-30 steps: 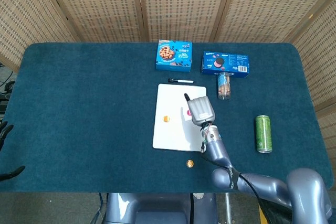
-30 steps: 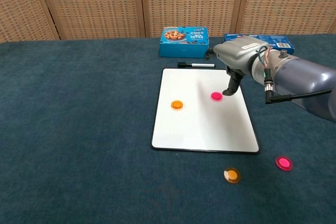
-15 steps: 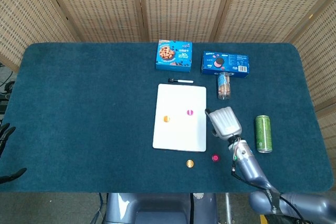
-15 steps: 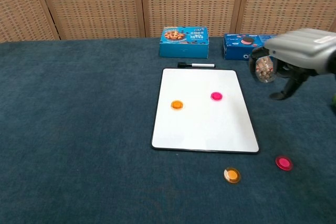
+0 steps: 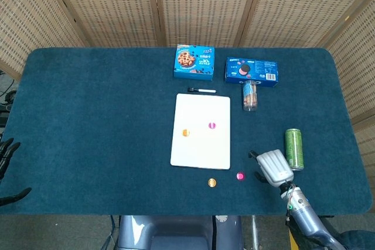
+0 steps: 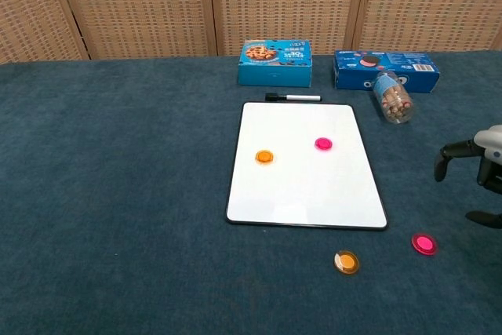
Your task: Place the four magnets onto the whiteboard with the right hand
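Your table (image 5: 88,115) wears matt, napped teal cloth. The whiteboard (image 6: 302,186) is smooth and glossy. At twelve o'clock stand woven cane screens (image 5: 205,4); the can (image 5: 293,147) looks metallic.

My head camera looks steeply down from high above, taking in the whole worktop (image 5: 88,115) up to the wicker screens (image 5: 205,4) behind it. My chest camera sits lower and nearer, facing forward across the cloth at a shallow angle. Both share the whiteboard (image 5: 201,139) (image 6: 302,186), its magnets and the boxes beyond.
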Controlling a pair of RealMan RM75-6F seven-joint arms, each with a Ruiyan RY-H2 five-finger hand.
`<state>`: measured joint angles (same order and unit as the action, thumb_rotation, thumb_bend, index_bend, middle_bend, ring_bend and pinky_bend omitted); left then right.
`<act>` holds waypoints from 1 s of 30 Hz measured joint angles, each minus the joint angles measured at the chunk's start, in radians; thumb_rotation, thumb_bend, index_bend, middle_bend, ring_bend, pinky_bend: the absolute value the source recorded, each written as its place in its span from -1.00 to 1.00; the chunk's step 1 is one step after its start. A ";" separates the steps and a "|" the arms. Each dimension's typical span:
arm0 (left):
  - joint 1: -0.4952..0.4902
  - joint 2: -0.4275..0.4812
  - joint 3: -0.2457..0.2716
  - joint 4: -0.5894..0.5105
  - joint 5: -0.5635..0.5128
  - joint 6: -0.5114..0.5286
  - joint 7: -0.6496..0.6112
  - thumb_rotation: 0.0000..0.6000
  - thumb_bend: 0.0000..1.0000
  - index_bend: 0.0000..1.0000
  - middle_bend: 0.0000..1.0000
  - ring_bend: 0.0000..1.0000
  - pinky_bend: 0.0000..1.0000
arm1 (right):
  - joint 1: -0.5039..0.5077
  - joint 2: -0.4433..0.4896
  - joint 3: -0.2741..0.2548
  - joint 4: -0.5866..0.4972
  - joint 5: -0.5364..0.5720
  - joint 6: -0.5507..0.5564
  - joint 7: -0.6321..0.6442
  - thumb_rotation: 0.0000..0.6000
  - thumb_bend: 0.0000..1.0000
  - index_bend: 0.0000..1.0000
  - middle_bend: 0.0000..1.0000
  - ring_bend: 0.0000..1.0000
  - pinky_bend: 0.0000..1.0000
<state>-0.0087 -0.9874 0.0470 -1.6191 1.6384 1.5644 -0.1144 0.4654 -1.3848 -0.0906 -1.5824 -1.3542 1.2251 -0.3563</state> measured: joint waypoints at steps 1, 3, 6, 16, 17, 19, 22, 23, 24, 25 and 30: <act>0.000 -0.002 0.000 -0.001 0.001 0.000 0.004 1.00 -1.00 -1.00 -1.00 -1.00 -1.00 | -0.006 -0.011 -0.002 0.008 -0.009 0.001 -0.002 1.00 -0.33 -0.28 0.90 0.88 1.00; 0.001 -0.005 0.001 -0.001 0.002 0.001 0.013 1.00 -1.00 -1.00 -1.00 -1.00 -1.00 | -0.011 -0.026 -0.004 0.016 -0.019 0.000 -0.011 1.00 -0.33 -0.28 0.90 0.88 1.00; 0.004 -0.009 0.001 -0.002 0.003 0.007 0.020 1.00 -1.00 -1.00 -1.00 -1.00 -1.00 | -0.017 -0.050 -0.004 0.027 -0.028 -0.005 -0.036 1.00 -0.33 -0.27 0.90 0.88 1.00; 0.004 -0.012 0.001 -0.002 0.003 0.005 0.026 1.00 -1.00 -1.00 -1.00 -1.00 -1.00 | -0.031 -0.129 -0.001 0.058 -0.057 -0.039 -0.110 1.00 -0.33 -0.26 0.90 0.88 1.00; 0.004 -0.012 0.002 -0.002 0.003 0.005 0.026 1.00 -1.00 -1.00 -1.00 -1.00 -1.00 | -0.031 -0.131 0.001 0.059 -0.058 -0.040 -0.112 1.00 -0.33 -0.26 0.90 0.88 1.00; 0.004 -0.012 0.002 -0.003 0.003 0.004 0.024 1.00 -1.00 -1.00 -1.00 -1.00 -1.00 | -0.033 -0.137 0.005 0.062 -0.060 -0.045 -0.117 1.00 -0.33 -0.26 0.90 0.88 1.00; 0.003 -0.011 0.002 -0.003 0.002 0.003 0.023 1.00 -1.00 -1.00 -1.00 -1.00 -1.00 | -0.034 -0.142 0.010 0.065 -0.060 -0.050 -0.121 1.00 -0.33 -0.26 0.90 0.88 1.00; 0.003 -0.011 0.002 -0.003 0.002 0.002 0.022 1.00 -1.00 -1.00 -1.00 -1.00 -1.00 | -0.034 -0.143 0.011 0.066 -0.060 -0.052 -0.123 1.00 -0.33 -0.26 0.90 0.88 1.00; 0.003 -0.011 0.002 -0.003 0.001 0.001 0.021 1.00 -1.00 -1.00 -1.00 -1.00 -1.00 | -0.034 -0.144 0.013 0.067 -0.059 -0.054 -0.124 1.00 -0.33 -0.26 0.90 0.88 1.00; 0.003 -0.010 0.002 -0.003 0.001 0.001 0.021 1.00 -1.00 -1.00 -1.00 -1.00 -1.00 | -0.034 -0.146 0.014 0.070 -0.058 -0.056 -0.127 1.00 -0.33 -0.26 0.90 0.88 1.00; 0.003 -0.009 0.001 -0.003 0.000 0.003 0.017 1.00 -1.00 -1.00 -1.00 -1.00 -1.00 | -0.036 -0.153 0.021 0.077 -0.053 -0.069 -0.138 1.00 -0.33 -0.26 0.90 0.88 1.00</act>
<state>-0.0057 -0.9961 0.0480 -1.6221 1.6388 1.5675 -0.0974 0.4292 -1.5381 -0.0700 -1.5058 -1.4068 1.1558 -0.4943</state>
